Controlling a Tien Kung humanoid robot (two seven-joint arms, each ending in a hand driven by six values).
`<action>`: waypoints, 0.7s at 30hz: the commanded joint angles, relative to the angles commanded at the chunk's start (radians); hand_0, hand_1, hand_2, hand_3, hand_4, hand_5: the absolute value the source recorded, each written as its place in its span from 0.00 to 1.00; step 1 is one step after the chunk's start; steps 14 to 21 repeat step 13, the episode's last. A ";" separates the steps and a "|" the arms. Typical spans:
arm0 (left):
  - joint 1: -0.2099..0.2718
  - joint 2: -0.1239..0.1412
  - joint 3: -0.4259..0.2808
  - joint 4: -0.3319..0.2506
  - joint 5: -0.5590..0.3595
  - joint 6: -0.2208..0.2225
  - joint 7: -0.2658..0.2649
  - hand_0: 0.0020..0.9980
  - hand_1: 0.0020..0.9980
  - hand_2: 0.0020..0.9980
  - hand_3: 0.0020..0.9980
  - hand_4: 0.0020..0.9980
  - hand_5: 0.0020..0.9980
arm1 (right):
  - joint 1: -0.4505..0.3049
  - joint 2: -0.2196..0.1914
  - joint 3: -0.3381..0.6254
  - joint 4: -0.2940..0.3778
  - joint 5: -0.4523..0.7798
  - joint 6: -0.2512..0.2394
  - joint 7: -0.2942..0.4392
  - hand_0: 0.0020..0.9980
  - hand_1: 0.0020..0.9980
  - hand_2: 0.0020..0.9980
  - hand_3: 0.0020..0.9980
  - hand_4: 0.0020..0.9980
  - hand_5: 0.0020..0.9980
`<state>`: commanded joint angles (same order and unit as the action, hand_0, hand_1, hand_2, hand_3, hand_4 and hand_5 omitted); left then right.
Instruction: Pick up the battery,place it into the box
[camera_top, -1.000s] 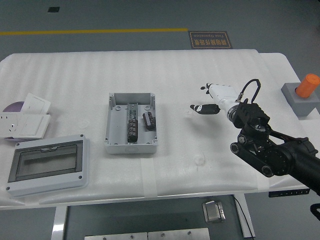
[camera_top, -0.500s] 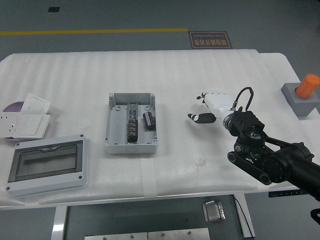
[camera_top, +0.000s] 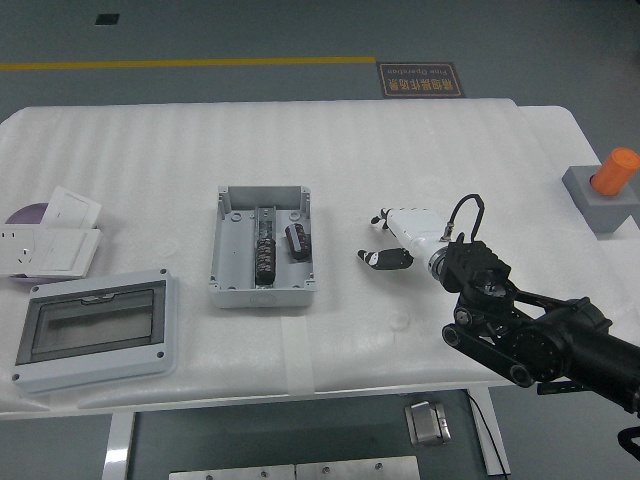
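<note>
The open grey box lies in the middle of the table, with a row of dark terminals and a small dark cylinder inside. My right hand, white with black fingertips, hovers just right of the box. Its fingers are open and hold nothing. The left arm is out of view.
The box's clear-windowed lid lies at the front left. White sockets lie at the left edge. A grey block with an orange cylinder stands at the far right.
My right hand has moved left and slightly nearer across the table towards the box, carrying nothing.
</note>
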<state>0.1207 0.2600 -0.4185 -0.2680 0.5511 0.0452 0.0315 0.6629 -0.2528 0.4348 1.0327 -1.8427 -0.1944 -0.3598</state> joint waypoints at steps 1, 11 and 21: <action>0.000 0.000 0.000 0.000 0.000 0.000 0.000 0.64 0.66 0.56 0.62 0.73 0.54 | 0.000 0.001 0.000 0.000 -0.001 -0.001 0.001 0.71 0.71 0.72 0.79 0.75 0.59; 0.002 0.000 0.001 0.001 -0.001 0.000 0.000 0.64 0.66 0.56 0.62 0.73 0.53 | 0.010 -0.024 0.043 0.009 -0.028 0.003 -0.005 0.71 0.71 0.72 0.79 0.75 0.59; 0.003 0.000 0.002 0.001 -0.002 0.000 0.000 0.64 0.66 0.56 0.62 0.73 0.53 | 0.014 -0.034 0.061 0.014 -0.034 0.004 -0.006 0.71 0.71 0.72 0.79 0.75 0.59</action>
